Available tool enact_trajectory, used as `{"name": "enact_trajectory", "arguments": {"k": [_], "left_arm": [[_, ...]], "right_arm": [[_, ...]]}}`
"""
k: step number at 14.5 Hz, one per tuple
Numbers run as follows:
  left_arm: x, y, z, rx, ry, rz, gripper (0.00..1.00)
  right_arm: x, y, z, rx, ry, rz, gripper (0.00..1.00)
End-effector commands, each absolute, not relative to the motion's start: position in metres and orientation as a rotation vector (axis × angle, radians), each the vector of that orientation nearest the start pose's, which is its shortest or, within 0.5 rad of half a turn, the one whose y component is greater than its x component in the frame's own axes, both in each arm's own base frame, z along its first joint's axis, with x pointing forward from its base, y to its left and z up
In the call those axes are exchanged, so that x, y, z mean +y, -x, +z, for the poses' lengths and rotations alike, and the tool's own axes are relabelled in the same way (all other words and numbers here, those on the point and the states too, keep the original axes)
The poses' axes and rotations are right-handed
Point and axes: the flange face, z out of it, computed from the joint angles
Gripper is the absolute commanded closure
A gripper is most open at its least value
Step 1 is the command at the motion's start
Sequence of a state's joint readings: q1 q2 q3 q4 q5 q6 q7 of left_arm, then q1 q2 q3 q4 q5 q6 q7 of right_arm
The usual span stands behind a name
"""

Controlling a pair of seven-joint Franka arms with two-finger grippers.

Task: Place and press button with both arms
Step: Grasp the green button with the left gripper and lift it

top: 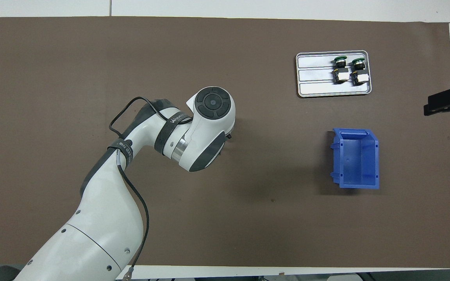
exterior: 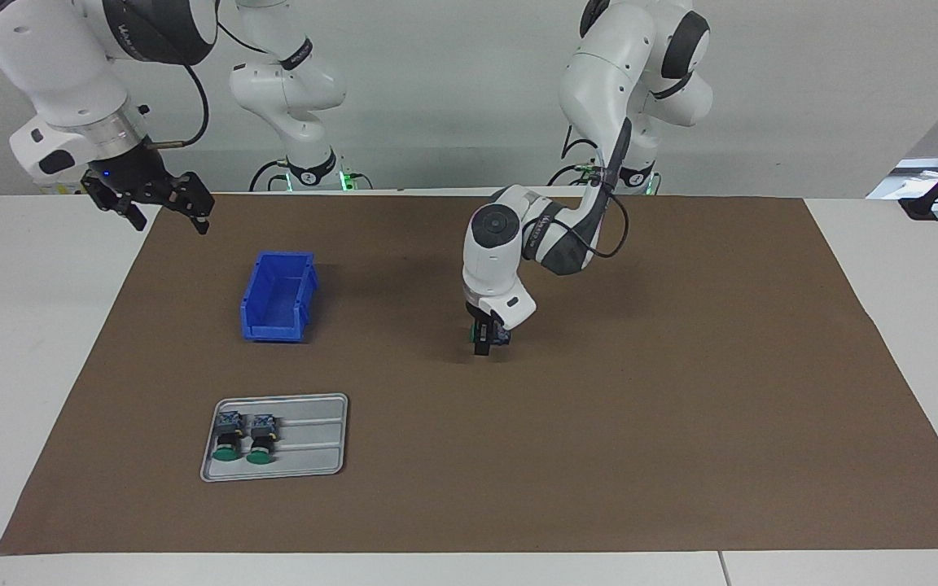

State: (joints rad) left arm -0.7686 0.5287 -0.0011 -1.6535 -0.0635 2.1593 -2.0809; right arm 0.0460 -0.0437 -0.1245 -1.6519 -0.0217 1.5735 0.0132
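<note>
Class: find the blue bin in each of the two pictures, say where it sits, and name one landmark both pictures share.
Facing view: the blue bin sits left of centre, above the grey tray.
Overhead view: the bin sits at the right, below the tray.
Shared landmark: the tray with two green-capped buttons, which lies farther from the robots than the bin, at the right arm's end of the table.

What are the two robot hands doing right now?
Left gripper: down at the small green-capped push-button; grip cannot be told.
Right gripper: jaws open, empty.
</note>
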Motion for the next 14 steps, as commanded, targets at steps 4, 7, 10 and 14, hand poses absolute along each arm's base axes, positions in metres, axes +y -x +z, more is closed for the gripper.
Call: {"name": "enact_trajectory", "arguments": {"k": [4, 7, 10, 14], "left_arm": [[-0.478, -0.487, 0.304, -1.974, 2.437, 0.071, 0.51], [-0.479, -0.487, 0.305, -1.977, 2.439, 0.073, 0.70], [-0.479, -0.488, 0.306, -1.972, 2.444, 0.067, 0.86], [-0.471, -0.497, 0.326, -1.987, 2.458, 0.054, 0.94]], "right_arm": [[-0.047, -0.534, 0.610, 0.117, 3.151, 0.064, 0.02], [-0.047, -0.534, 0.610, 0.120, 3.150, 0.064, 0.02], [-0.047, -0.534, 0.610, 0.117, 3.151, 0.064, 0.02], [-0.047, -0.534, 0.610, 0.117, 3.151, 0.064, 0.02]]}}
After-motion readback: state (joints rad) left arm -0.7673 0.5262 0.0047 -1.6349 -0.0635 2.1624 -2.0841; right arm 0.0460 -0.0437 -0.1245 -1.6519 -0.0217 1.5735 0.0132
